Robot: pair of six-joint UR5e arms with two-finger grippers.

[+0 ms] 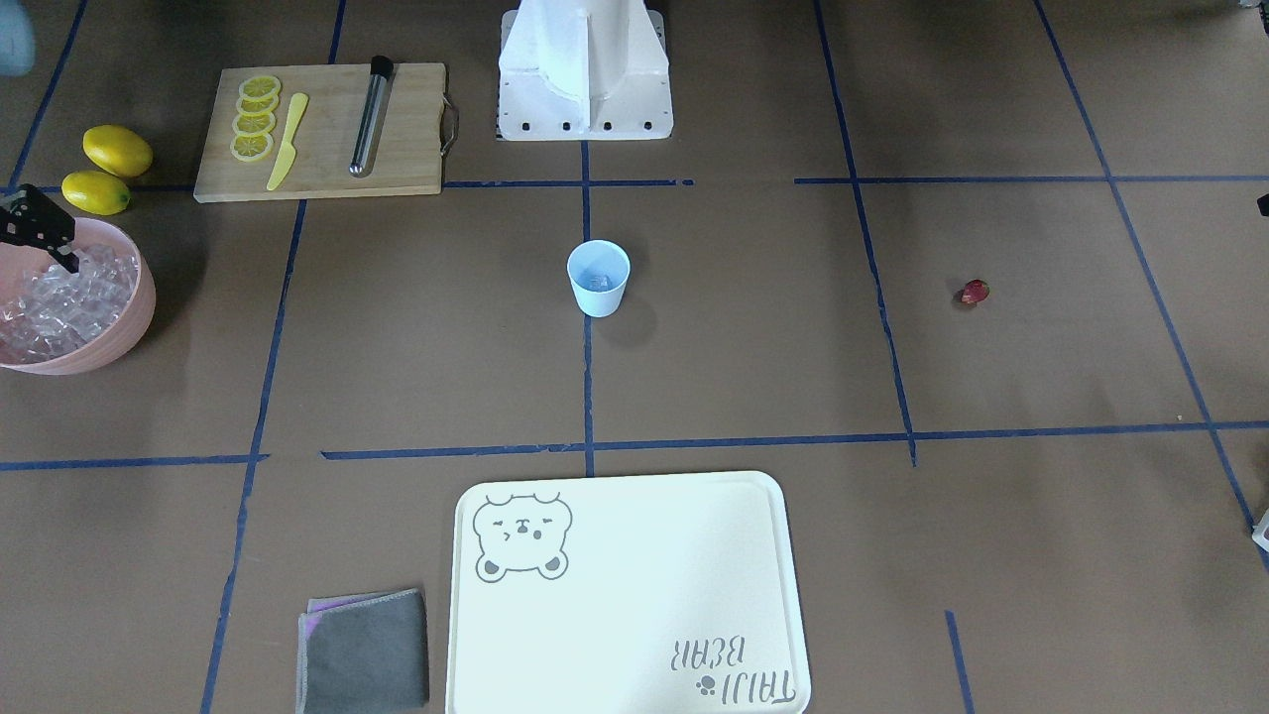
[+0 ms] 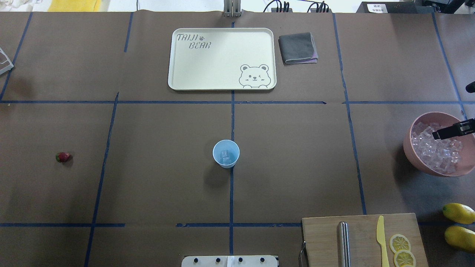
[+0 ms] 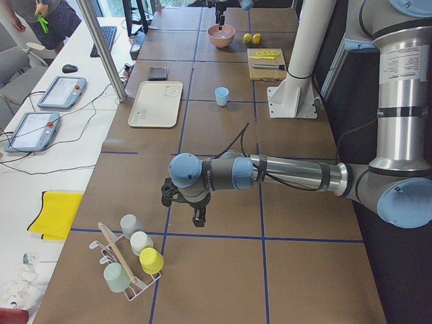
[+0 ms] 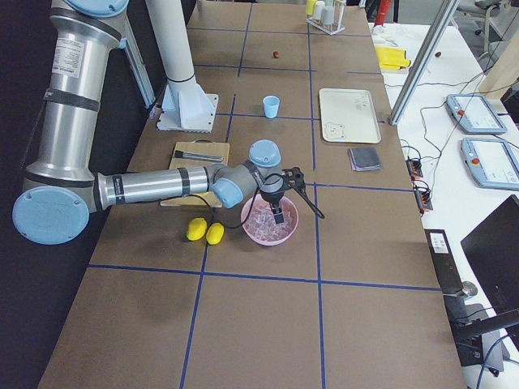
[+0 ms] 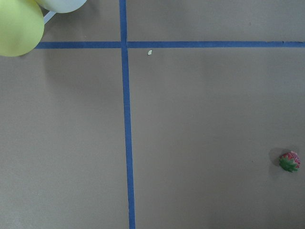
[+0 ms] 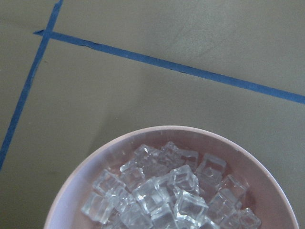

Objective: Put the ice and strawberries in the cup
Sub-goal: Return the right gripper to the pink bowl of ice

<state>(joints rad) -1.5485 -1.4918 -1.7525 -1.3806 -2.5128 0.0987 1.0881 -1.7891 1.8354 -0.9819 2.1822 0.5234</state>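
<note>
The light-blue cup stands upright at the table's centre with one ice cube in it. Many ice cubes fill the pink bowl, also in the right wrist view. My right gripper hangs just above the ice in the bowl; it is open. The strawberry lies alone on the table, also in the left wrist view. My left gripper hovers over bare table far from the cup; it is open.
A wooden board holds lemon slices, a yellow knife and a metal tube. Two lemons lie beside the bowl. A cream tray and a grey cloth lie beyond the cup. A cup rack stands near my left gripper.
</note>
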